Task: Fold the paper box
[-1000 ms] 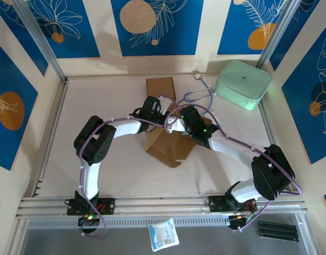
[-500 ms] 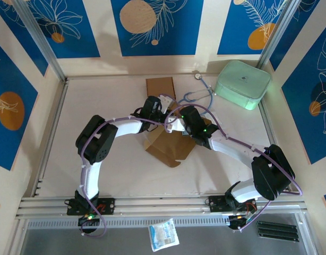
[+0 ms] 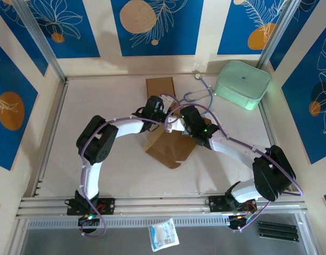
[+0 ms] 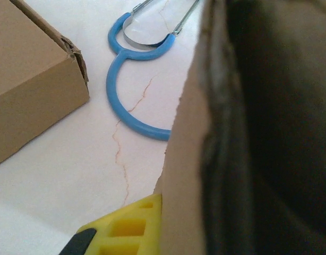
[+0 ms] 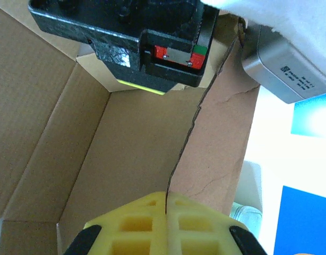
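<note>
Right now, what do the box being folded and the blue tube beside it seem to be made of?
Box: brown corrugated cardboard, matte; fine ribbing, ragged torn edge. Blue tube: probably rubber or soft plastic, smooth with slight sheen.

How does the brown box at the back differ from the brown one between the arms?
The back box is folded into a closed block; the middle box lies open, flaps spread. The back box sits untouched beside the blue stethoscope; the middle box has the right pincer shut on its wall. Both are plain brown cardboard.
</note>
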Available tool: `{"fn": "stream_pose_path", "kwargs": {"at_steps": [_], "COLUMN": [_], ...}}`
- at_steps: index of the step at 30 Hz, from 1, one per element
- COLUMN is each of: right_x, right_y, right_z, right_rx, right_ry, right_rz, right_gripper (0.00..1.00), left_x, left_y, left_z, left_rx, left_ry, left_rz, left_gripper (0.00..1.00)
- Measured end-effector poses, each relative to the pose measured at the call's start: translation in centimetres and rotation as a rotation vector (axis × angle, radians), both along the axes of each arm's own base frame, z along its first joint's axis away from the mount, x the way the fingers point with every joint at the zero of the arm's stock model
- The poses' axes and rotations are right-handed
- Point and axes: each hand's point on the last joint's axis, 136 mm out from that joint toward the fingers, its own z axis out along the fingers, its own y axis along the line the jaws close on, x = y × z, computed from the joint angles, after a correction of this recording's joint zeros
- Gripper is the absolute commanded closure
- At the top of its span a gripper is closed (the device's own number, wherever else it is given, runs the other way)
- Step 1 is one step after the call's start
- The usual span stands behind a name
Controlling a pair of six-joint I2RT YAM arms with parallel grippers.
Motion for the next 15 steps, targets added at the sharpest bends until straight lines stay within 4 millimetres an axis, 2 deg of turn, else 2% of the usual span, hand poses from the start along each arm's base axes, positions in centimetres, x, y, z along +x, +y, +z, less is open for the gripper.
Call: {"fn": "stream_pose_path", "kwargs": {"at_steps": [3,4,6,9,11,15], "right_x": [-0.1,-0.2,-0.5,-0.6,-0.6,-1.2], "right_y": [0.0,0.0,0.0,0.1,0.3,0.5], "right_z": [0.2,0.2,0.1,0.0,0.1,0.2], "right_rx": [0.013,0.013,0.015,0.015,0.024,0.054], "right_ry": [0.003,0.006,0.016,0.019,0.016,0.035], "right_rz": [-0.001,-0.001,0.001,0.005,0.004,0.005], "right_gripper": [0.95,0.95,0.95,0.95,0.93,0.81], "left_x": [0.0,0.0,0.1,0.0,-0.1,-0.2], "left_y": [0.0,0.0,0.1,0.0,-0.2,-0.2], "left_z": [0.0,0.0,0.0,0.0,0.0,-0.1], "left_rx": [0.004,0.002,0.001,0.002,0.008,0.019], "left_ry": [-0.004,-0.001,0.000,0.000,-0.002,-0.001], "left_rz": [0.000,0.006,0.009,0.004,-0.007,-0.015], "left_gripper": [0.75,0.75,0.80,0.98,1.00,1.00]}}
